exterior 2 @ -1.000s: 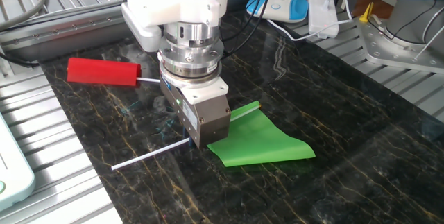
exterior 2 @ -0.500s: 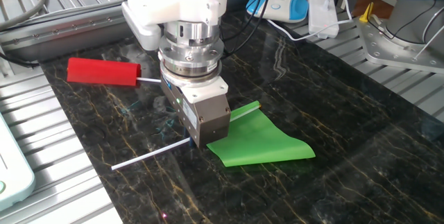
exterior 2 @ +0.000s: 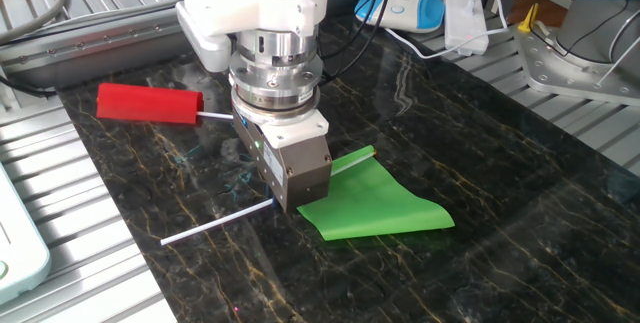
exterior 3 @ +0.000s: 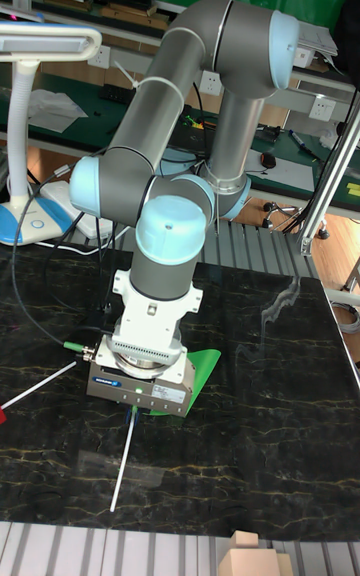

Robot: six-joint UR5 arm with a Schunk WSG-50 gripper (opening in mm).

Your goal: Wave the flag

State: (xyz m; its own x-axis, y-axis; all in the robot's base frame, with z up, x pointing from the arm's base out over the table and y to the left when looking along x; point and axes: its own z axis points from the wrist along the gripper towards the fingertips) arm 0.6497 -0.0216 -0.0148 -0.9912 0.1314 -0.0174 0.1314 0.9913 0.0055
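The flag lies flat on the dark marble table (exterior 2: 520, 193). Its bright green cloth (exterior 2: 378, 203) spreads to the right, and its thin white stick (exterior 2: 215, 223) runs out to the left front. My gripper (exterior 2: 287, 203) is lowered straight down over the stick, right at the cloth's left edge. The gripper's grey body hides the fingertips, so whether they hold the stick does not show. In the tall fixed view the green cloth (exterior 3: 206, 368) peeks out behind the gripper (exterior 3: 140, 404), and the stick (exterior 3: 122, 466) points toward the camera.
A red rolled-up flag (exterior 2: 148, 103) on a white stick lies at the back left. White adapters and cables (exterior 2: 465, 13) sit at the back right, and a pale tray (exterior 2: 15, 258) at the left edge. A desk lamp (exterior 3: 40, 41) stands at the back. A wooden block (exterior 3: 255, 546) rests at the front edge.
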